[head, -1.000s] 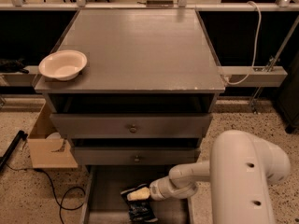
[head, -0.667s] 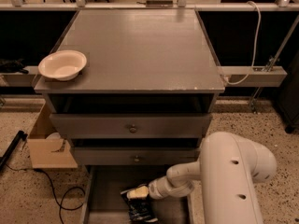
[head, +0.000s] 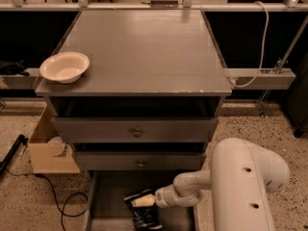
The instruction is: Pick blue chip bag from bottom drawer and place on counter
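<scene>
Little has shifted in the last second: your end effector (head: 143, 201) still rests on the blue chip bag (head: 144, 218), which lies just beneath it in the bottom drawer (head: 113, 191). Whether it grips, you cannot tell. Confirm the hold, then lift straight up before swinging to the bench (head: 139, 52) well above it.

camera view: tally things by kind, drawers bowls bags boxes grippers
drawers: 3, top drawer, middle drawer, bottom drawer
bowls: 1, bowl on the counter
bags: 1, blue chip bag in the bottom drawer
boxes: 1, cardboard box on floor
grippers: 1, gripper at the bag
total: 7
</scene>
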### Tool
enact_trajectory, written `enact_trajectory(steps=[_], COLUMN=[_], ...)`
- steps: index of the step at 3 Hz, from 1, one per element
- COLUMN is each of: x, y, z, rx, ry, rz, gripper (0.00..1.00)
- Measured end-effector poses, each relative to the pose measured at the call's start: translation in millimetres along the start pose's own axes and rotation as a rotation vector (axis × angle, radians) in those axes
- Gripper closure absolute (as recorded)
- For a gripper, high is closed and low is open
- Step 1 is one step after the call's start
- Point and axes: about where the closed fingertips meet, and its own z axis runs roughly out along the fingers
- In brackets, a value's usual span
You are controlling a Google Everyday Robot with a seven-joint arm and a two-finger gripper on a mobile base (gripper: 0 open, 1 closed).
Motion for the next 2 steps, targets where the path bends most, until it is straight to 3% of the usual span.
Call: enact_trajectory(steps=[2], x=[25], y=[-7], z=[13], rx=[0.038], ry=[0.018], rz=[0.009], gripper=[0.00])
